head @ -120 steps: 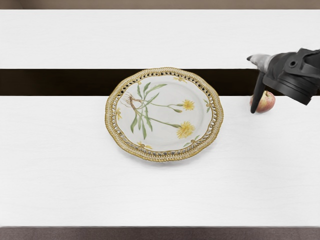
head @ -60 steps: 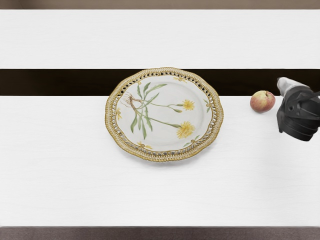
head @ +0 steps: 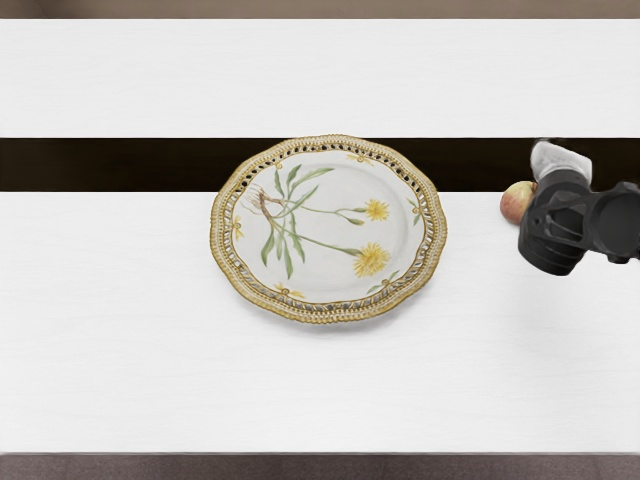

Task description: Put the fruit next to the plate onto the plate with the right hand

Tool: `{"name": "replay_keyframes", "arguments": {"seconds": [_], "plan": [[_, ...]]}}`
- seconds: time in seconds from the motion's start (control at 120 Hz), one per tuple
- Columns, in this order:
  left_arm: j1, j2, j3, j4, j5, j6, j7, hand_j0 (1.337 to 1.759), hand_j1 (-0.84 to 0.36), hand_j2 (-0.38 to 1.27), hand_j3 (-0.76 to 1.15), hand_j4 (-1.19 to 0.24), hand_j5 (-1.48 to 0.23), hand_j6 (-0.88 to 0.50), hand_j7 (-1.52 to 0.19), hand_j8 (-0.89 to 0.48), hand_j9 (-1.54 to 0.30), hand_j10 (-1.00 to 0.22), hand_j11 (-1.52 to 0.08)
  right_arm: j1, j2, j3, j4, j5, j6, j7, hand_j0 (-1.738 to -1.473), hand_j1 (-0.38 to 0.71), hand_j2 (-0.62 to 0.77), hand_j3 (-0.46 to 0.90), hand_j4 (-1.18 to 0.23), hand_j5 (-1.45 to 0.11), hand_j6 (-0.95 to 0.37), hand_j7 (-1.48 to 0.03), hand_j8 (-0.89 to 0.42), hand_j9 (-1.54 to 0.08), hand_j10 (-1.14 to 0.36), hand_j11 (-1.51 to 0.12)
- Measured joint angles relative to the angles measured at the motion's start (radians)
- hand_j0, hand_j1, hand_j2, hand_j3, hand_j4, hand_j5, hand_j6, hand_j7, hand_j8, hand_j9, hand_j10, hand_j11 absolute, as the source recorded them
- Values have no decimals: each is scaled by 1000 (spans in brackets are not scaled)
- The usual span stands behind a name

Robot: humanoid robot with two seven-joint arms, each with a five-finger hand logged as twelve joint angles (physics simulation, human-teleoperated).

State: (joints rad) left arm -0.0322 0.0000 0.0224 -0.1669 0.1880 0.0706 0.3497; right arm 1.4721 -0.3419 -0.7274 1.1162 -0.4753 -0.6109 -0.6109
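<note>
Beside plate [head: 222, 240], apple [head: 514, 203] partly behind right hand [head: 562, 215]

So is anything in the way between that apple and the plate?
Nothing visible. Only bare table lies between the apple and the plate, and the right hand overlaps the apple's right side.

White plate [head: 330, 275] with gold lattice rim, yellow flowers, green stems; red-yellow apple [head: 514, 201]; black hand [head: 568, 222]; white worktop [head: 300, 380], dark band.
</note>
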Motion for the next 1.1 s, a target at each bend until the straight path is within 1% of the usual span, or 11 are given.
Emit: {"name": "replay_keyframes", "arguments": {"seconds": [0.15, 0.342, 0.492, 0.658, 0.817, 0.892, 1.1], "plan": [[0, 0, -1, 0, 0, 0, 0, 1658, 327, 4, 0, -19, -25, -19, -25, -19, -25, -19, -25, -27, 6, 40, -9, -2, 0, 0, -1658, -20, -54, 0, -276, -357, -277, -357, -276, -357, -276, -357], [0, 0, -1, 0, 0, 0, 0, 1658, 327, 4, 0, -19, -25, -19, -25, -19, -25, -19, -25, -40, 4, 62, -12, -3, 0, 0, -1658, 32, -62, 0, -320, -415, -321, -414, -320, -415, -320, -414], [-9, 0, -1, 0, 0, 0, 0, 1658, 327, 4, 0, -19, -25, -19, -25, -19, -25, -19, -25, -46, -8, 65, -16, -3, 0, 0, -1658, 45, -64, 0, -331, -429, -331, -428, -331, -428, -330, -428], [-9, 0, -1, 0, -1, 0, 0, 1658, 327, 4, 0, -19, -25, -19, -25, -19, -25, -19, -25, -57, -9, 66, -44, -4, 0, 0, -1658, -16, -54, 0, -280, -362, -281, -362, -280, -362, -280, -362], [-9, 0, -1, 0, 0, 0, 0, 1658, 327, 4, 0, -19, -25, -19, -25, -19, -25, -19, -24, -80, -6, 66, -79, -5, 0, 0, -1658, -40, -50, 0, -259, -336, -260, -335, -260, -336, -259, -336], [-9, 0, 0, 0, 0, 0, 0, 1658, 327, 4, 0, -19, -25, -19, -25, -19, -25, -19, -24, -93, -3, 66, -100, -6, 0, 0, -1658, -27, -52, 0, -270, -350, -271, -350, -271, -350, -270, -350], [-9, 0, -1, 0, 0, 0, 0, 1658, 327, 4, 0, -19, -25, -19, -25, -19, -25, -19, -24, -103, 1, 75, -119, -5, 0, 0, -1658, 73, -69, 0, -354, -459, -355, -459, -355, -459, -354, -459]]}}
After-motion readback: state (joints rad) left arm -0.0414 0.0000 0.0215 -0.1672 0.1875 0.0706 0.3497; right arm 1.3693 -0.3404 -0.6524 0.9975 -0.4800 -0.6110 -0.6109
